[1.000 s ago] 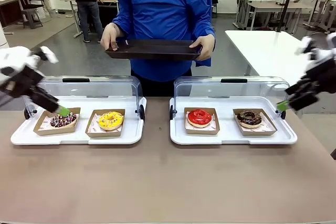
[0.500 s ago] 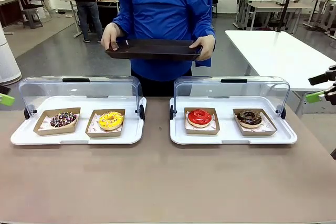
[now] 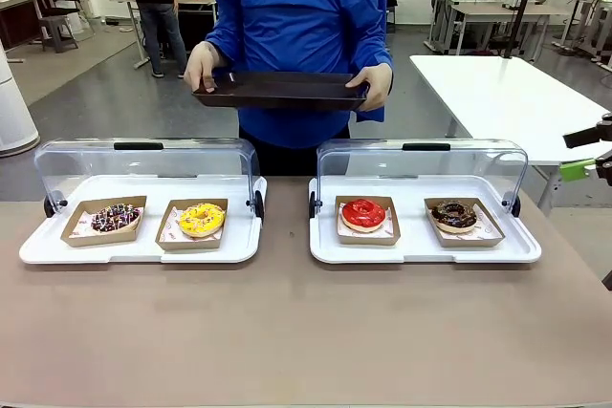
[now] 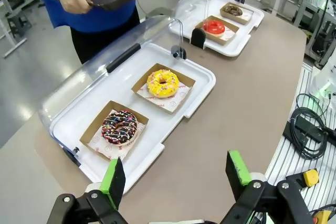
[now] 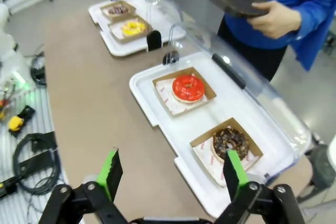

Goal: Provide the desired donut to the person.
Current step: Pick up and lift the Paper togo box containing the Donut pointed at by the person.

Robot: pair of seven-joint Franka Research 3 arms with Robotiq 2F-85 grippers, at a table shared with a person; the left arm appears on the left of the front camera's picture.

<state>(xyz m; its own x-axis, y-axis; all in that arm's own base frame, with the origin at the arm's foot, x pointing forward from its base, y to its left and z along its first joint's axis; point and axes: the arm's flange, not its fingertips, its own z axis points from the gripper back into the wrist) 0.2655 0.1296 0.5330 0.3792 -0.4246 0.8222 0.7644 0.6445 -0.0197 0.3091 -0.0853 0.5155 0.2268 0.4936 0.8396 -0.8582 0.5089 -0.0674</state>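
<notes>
Left gripper (image 4: pixel 174 171): jaws wide, empty. Right gripper (image 5: pixel 171 170): jaws wide, empty. Sprinkled donut (image 3: pixel 116 217) and yellow donut (image 3: pixel 201 219) sit in the left white tray (image 3: pixel 38 250); red donut (image 3: pixel 363 213) and chocolate donut (image 3: pixel 453 214) sit in the right white tray (image 3: pixel 521 250). The person (image 3: pixel 301 35) holds a dark tray (image 3: pixel 279 91) across the table (image 3: pixel 287 332).

Four donuts, each lying flat in its own cardboard holder (image 3: pixel 81 207). Dark sprinkled donut (image 3: pixel 116 218) and yellow donut (image 3: pixel 201 219) sit in left white tray (image 3: pixel 38 246); red-glazed donut (image 3: pixel 363 213) and chocolate donut (image 3: pixel 453 214) in right white tray (image 3: pixel 421 250). Person (image 3: pixel 301 26) in blue jacket stands at far side, holding dark rectangular tray (image 3: pixel 280 91) level by both ends.
</notes>
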